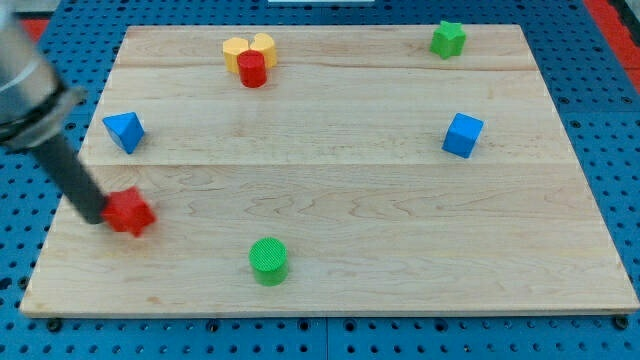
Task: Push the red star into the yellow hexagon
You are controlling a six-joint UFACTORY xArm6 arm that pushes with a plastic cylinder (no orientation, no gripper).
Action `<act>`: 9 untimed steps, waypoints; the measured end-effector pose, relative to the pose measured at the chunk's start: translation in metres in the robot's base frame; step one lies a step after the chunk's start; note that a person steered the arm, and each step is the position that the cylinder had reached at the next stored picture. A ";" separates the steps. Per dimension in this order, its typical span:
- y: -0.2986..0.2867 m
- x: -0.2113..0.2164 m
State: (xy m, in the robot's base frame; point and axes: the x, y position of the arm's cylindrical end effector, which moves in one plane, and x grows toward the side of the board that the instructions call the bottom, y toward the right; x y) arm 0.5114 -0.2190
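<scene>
The red star [130,212] lies near the view's left edge of the wooden board [330,180], below the middle. My tip [92,216] touches the star's left side; the dark rod rises up and to the view's left. The yellow hexagon [237,52] sits at the view's top, left of centre, next to a yellow block [263,46] of unclear shape. A red cylinder [252,70] stands against both, just below them.
A blue triangle [124,131] lies above the red star near the left edge. A green cylinder [268,260] stands near the bottom centre. A blue cube [462,135] is at the right, a green star [448,39] at the top right.
</scene>
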 end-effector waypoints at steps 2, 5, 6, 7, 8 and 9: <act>0.055 0.038; 0.075 -0.083; 0.096 -0.092; 0.101 -0.105; 0.092 -0.142; 0.092 -0.152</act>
State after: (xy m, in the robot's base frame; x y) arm 0.3590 -0.1267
